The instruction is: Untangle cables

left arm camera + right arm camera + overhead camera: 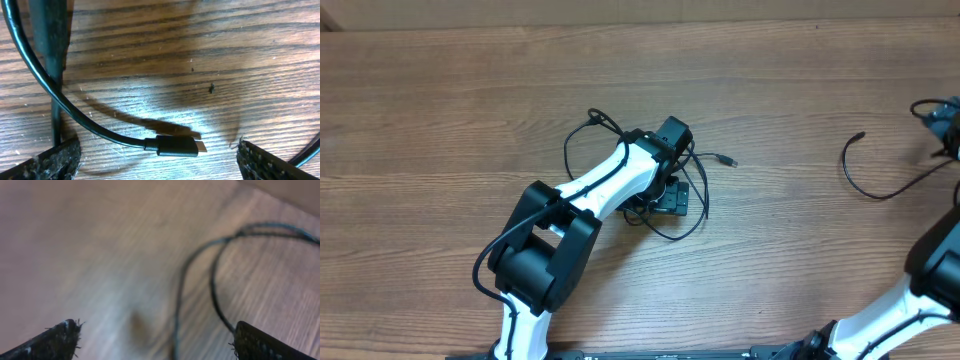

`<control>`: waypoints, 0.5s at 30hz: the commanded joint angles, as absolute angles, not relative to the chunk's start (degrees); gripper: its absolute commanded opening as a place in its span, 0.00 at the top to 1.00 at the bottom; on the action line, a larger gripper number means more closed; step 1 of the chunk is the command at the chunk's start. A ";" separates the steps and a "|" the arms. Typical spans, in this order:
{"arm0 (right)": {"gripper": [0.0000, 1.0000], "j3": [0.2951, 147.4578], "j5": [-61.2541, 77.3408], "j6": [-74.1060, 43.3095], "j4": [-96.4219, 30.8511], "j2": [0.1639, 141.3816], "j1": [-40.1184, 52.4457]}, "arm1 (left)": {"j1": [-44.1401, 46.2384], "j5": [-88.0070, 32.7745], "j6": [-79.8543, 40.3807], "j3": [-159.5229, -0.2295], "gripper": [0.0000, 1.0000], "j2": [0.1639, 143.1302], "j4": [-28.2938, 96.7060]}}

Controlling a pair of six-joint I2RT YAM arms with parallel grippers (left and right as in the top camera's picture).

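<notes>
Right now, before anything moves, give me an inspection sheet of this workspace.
Surface: wooden table, bare wood grain, with fine specks in the left wrist view.
Job's things: tangled cable looped under the left arm at centre. Its plug lies flat on the wood. A second cable curves loosely at the right.
Clutter: nothing seen.
Grippers: left gripper is open, straddling the plug without gripping it. Right gripper is open above loops of cable, though that view is blurred.
Cables: a thicker black arm wire runs along the left arm.
Surroundings: nothing seen.
</notes>
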State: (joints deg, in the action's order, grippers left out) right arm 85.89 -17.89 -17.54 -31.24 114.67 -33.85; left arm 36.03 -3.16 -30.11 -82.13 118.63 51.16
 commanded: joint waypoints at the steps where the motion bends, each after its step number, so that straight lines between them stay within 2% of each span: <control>1: 0.11 85.45 -21.78 -16.80 -30.46 118.21 -34.35 | 36.40 -2.96 -30.48 -82.30 0.00 118.02 50.70; 10: 0.38 85.45 -22.09 -16.08 -31.35 121.43 -35.00 | 36.40 -2.96 -30.46 -82.30 0.00 118.02 50.70; 15: 0.38 85.45 -22.04 -16.03 -31.29 123.22 -38.48 | 36.40 -2.96 -30.46 -82.30 0.00 118.02 50.68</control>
